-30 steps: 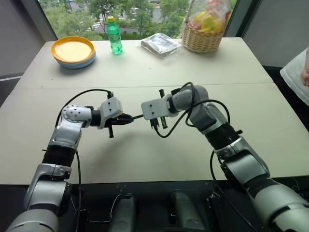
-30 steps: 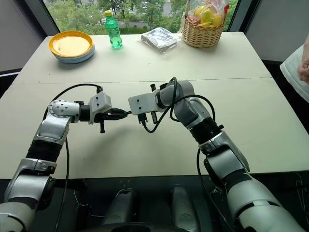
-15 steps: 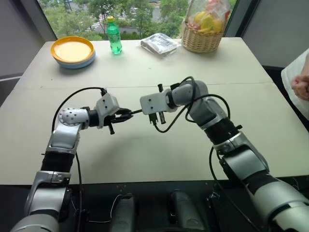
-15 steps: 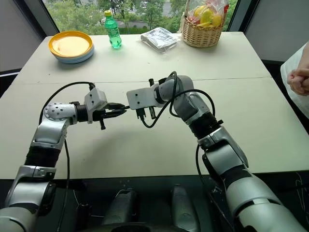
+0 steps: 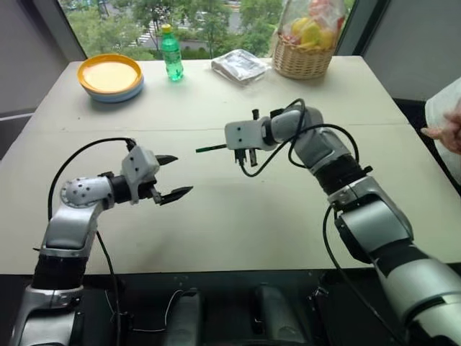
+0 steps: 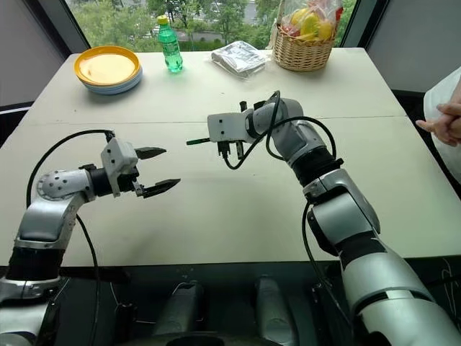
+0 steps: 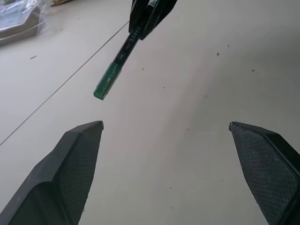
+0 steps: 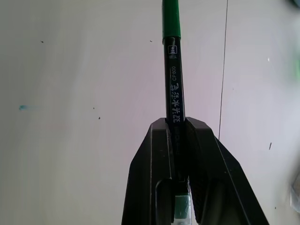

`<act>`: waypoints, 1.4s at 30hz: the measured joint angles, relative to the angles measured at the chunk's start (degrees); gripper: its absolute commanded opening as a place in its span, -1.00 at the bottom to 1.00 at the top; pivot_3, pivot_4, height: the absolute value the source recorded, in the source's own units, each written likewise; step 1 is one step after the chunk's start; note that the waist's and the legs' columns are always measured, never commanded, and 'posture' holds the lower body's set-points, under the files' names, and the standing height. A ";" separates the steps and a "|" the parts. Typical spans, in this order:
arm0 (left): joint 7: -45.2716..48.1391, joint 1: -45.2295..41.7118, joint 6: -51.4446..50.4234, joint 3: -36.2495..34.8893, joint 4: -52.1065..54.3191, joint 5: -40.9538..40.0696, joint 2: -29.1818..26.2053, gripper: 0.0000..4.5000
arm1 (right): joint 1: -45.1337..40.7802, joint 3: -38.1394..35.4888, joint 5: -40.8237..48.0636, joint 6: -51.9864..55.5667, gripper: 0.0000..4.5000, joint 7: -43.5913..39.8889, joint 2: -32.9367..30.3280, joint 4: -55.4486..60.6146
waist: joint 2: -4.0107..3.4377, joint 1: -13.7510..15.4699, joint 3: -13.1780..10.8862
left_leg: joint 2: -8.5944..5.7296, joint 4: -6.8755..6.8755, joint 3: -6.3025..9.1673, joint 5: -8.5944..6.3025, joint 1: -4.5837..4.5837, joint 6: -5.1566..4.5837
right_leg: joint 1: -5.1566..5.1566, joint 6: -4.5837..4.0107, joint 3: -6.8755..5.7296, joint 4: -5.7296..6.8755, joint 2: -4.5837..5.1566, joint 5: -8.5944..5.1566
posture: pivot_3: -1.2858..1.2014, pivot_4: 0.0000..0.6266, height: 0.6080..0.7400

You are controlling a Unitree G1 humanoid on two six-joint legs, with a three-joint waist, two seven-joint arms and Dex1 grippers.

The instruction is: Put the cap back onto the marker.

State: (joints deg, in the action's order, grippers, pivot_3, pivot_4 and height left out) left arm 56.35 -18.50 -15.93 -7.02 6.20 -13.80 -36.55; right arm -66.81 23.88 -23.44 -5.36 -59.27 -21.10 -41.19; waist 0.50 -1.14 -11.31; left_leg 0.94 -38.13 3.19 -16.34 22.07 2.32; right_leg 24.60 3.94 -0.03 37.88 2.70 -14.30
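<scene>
Head view: left gripper has let go and drawn back lower left, jaws wide, empty. Right gripper, centre frame, clamps the marker.

Wrist views: the cap sits seated on the marker's end; capping looks done.

Left gripper fingers spread wide, bare table in the gap between them and below. Just ahead of the fingertips, off to one finger's side, the marker hangs in air with the green cap on its end, apart from both fingers. Right gripper fingers are clamped on the marker barrel, no gap between them. Table under and beyond the marker tip is bare. Plates, bottle, foil bag and basket stand well apart at the far edge. A person's hand is well apart, behind the right arm.
</scene>
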 measured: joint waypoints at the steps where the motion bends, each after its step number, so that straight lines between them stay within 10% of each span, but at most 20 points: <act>1: -1.12 0.26 -0.66 -0.97 0.73 -0.58 -0.12 0.99 | 0.00 -0.11 0.22 0.01 -1.00 0.16 -0.25 -0.76 | 0.00 -0.02 0.00 | 0.00 0.00 0.00 0.00 0.00 0.00 | 0.00 0.00 0.00 0.00 0.00 0.00 | 0.03 -0.52 1.00; 13: -13.29 1.71 -8.11 -6.19 4.05 -6.76 3.24 0.99 | 10.21 -11.19 11.26 20.51 -1.00 0.69 -4.17 12.15 | 0.00 0.30 0.00 | -0.01 0.00 0.00 0.00 0.04 0.00 | 0.00 0.00 0.00 -0.01 0.04 0.00 | 0.03 -0.52 1.00; 25: -16.85 1.41 -8.75 -2.52 2.25 -6.65 5.57 0.99 | 23.27 -27.58 15.94 50.98 -1.00 19.30 -9.11 30.99 | 0.00 0.18 0.00 | -0.01 0.00 -0.01 0.00 0.04 0.00 | 0.00 0.00 0.01 -0.02 0.01 0.00 | 0.03 -0.52 1.00; 42: -16.33 -2.24 -7.37 1.83 -0.98 -5.46 5.84 0.99 | 34.48 -31.66 24.55 74.07 -1.00 28.64 -8.92 47.49 | 0.01 0.26 0.01 | -0.01 0.00 -0.01 0.00 0.04 0.00 | 0.00 0.00 0.01 -0.02 0.00 0.00 | 0.03 -0.52 1.00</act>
State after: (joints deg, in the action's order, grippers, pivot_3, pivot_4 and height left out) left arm 40.03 -20.74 -23.30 -5.18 5.23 -19.26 -30.70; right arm -32.34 -7.78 1.11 68.70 -30.63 -30.03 6.30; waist 0.51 -0.88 -11.31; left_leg 0.92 -38.13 3.19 -16.35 22.11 2.31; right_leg 24.60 3.94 -0.02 37.86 2.69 -14.29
